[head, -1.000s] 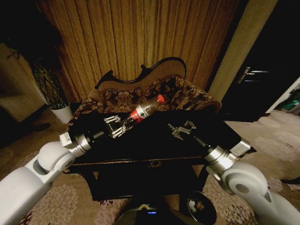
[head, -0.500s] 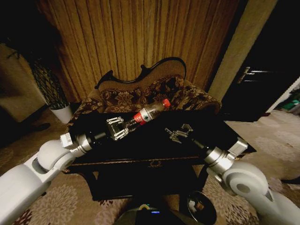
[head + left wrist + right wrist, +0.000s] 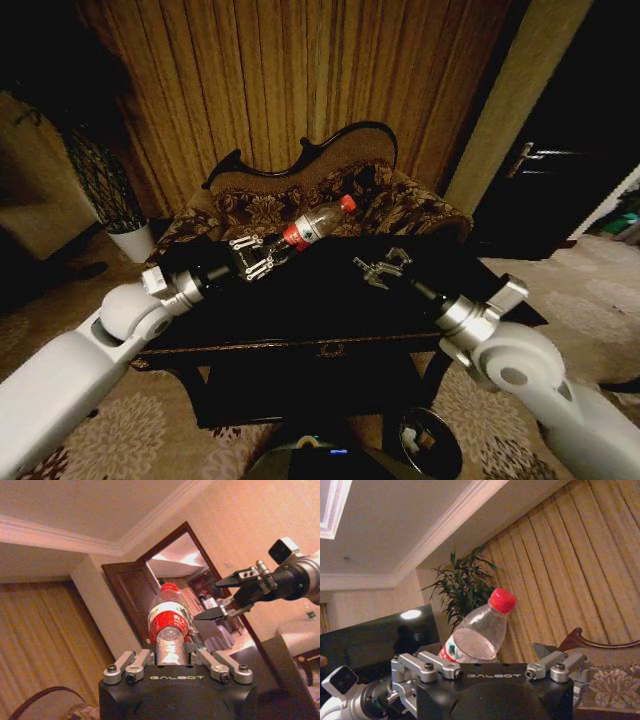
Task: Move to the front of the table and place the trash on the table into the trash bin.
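- Bottle (image 3: 312, 222), clear with a red cap and red-white label, is pinched at its base end by the left tool (image 3: 256, 258), cap pointing up and away from the wrist; the left wrist view shows it (image 3: 169, 625) standing out from between the fingers (image 3: 127, 666).
- Over the last second the left tool has shifted a little forward at about the same height, and the bottle has gone with it, tilted, in the air above the worktop (image 3: 330, 300).
- Right tool (image 3: 381, 266) hovers over the worktop on the cap side of the bottle, near but apart, fingers spread and empty; it has edged closer to the bottle.
- Trash bin (image 3: 430, 442) sits on the floor below the right arm, well apart from the left tool.
- Judgement: pickup looks done and carrying is under way; the bottle must cross to the bin's side, perhaps by a handover.
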Tool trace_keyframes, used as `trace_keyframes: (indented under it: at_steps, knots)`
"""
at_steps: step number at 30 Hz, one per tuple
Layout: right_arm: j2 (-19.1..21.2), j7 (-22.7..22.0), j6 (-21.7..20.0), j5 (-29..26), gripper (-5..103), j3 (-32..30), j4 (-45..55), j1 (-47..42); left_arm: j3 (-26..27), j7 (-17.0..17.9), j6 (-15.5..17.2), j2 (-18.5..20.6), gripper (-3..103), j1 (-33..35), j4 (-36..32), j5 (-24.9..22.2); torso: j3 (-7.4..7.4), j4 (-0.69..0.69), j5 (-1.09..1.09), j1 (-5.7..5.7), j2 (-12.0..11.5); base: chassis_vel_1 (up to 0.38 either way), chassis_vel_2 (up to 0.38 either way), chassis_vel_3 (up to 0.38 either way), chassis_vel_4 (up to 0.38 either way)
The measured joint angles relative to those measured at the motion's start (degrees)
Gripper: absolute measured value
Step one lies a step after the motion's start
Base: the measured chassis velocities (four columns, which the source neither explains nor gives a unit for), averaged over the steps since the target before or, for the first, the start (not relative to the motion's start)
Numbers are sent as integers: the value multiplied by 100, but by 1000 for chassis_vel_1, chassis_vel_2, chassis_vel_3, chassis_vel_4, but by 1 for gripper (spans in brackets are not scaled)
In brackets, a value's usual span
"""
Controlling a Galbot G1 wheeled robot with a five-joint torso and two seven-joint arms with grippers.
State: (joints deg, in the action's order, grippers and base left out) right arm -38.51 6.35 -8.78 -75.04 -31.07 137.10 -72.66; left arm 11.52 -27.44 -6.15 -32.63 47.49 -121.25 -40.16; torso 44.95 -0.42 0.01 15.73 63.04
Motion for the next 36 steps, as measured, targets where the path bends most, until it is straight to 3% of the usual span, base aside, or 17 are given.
trace_keyframes:
  at_steps: [10,36]
  knots:
    - [133,182,-8,-147,100,-52,-68,133,-684,-46,18,36,27,-678,-42,-62,0,0,0,0,0,0,0,0,0]
    - [110,210,-214,44,100,26,323,-30,-1085,-160,-41,591,27,-795,-541,-125,0,0,0,-1,0,0,0,0,0]
